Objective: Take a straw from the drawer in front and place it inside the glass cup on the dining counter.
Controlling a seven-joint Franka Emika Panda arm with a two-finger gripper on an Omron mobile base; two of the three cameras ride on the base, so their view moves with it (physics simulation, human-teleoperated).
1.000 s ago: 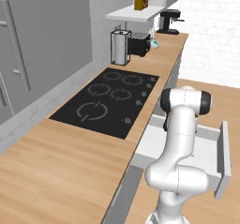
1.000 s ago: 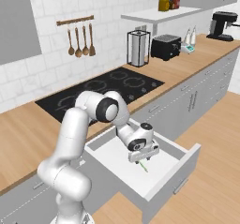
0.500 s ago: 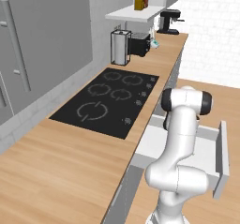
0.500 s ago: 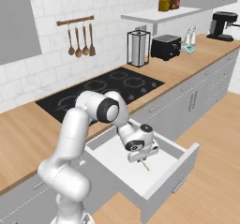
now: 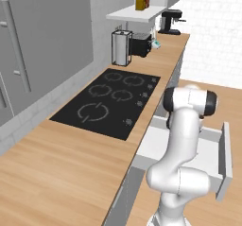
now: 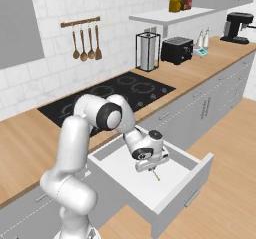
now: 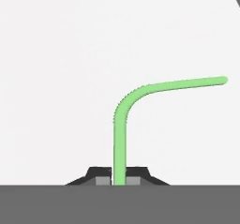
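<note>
The drawer point(image 6: 199, 166) is pulled out below the wooden worktop, its pale floor bare around my hand. My gripper point(image 6: 149, 166) reaches down into it, near its middle. The straw point(image 7: 123, 124) is thin, bright green and bent, and it lies against the white drawer floor. My gripper point(image 7: 119, 175) is shut on its lower end, and the rest runs up and then curves off to the right. In the right base view the straw point(image 6: 156, 175) pokes out below the hand. The drawer point(image 5: 210, 154) also shows behind my arm. The glass cup and the dining counter are out of view.
A black stovetop point(image 6: 112, 95) is set into the wooden worktop point(image 5: 71, 173) right behind the drawer. Further along stand a paper towel holder point(image 6: 147, 52), a toaster point(image 6: 176, 50) and a coffee machine point(image 6: 238, 27). Wooden utensils point(image 6: 85, 43) hang on the tiled wall. Grey cabinet fronts point(image 6: 210, 105) line the right.
The jaws have closed on the straw's end. The arm has stayed in nearly the same place over the drawer.
</note>
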